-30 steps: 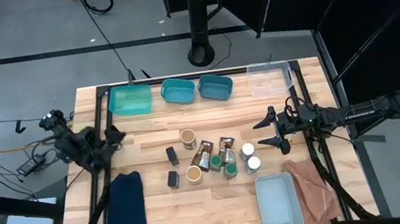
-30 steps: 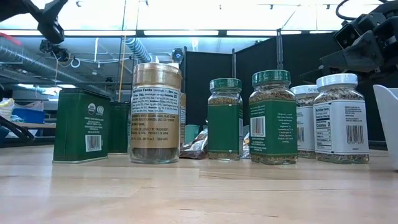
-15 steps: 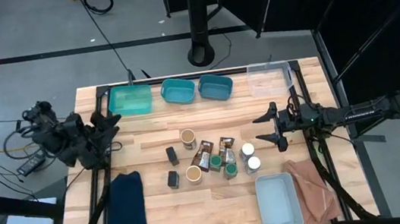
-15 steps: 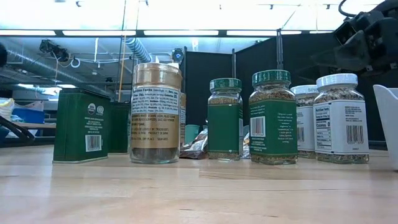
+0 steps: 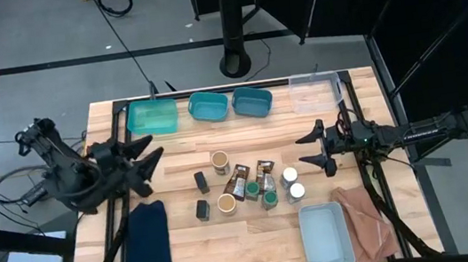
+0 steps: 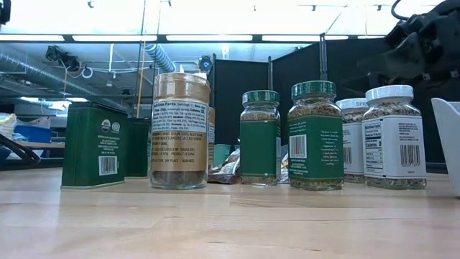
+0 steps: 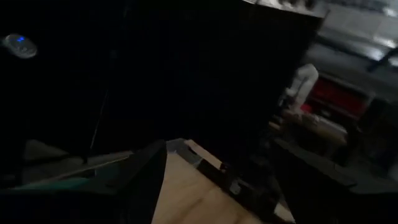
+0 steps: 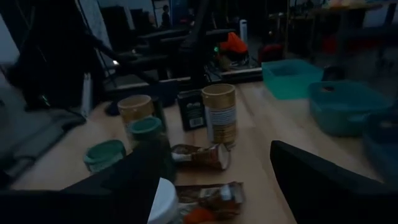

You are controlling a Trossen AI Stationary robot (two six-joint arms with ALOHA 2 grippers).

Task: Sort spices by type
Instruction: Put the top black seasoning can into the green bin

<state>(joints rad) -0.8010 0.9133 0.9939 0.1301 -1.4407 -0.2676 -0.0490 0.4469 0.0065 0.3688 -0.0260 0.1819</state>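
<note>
The spices stand grouped at mid-table: two black tins (image 5: 201, 181), tan-topped jars (image 5: 219, 160), green-lidded jars (image 5: 270, 200), white-lidded jars (image 5: 290, 176), and two flat brown packets (image 5: 240, 181) lying between them. From table height I see a green tin (image 6: 94, 144), a tan jar (image 6: 180, 129), green-lidded jars (image 6: 315, 135) and a white-lidded jar (image 6: 394, 137). My left gripper (image 5: 146, 158) is open at the table's left side, pointing level toward the far right. My right gripper (image 5: 312, 145) is open just right of the white-lidded jars; its wrist view shows the tan jar (image 8: 219, 115) ahead.
Three teal bins (image 5: 209, 106) and a clear bin (image 5: 314, 92) line the far edge. A pale bin (image 5: 325, 234) sits at the near right beside a brown cloth (image 5: 367, 226). A dark blue cloth (image 5: 147, 237) lies near left. Bare wood lies between the left gripper and the tins.
My left arm has swung about at the table's left edge: its wrist drew back over the edge, and the gripper has turned and come a little rightward toward the spices. It has left the low view's top left corner. The spices have not moved.
</note>
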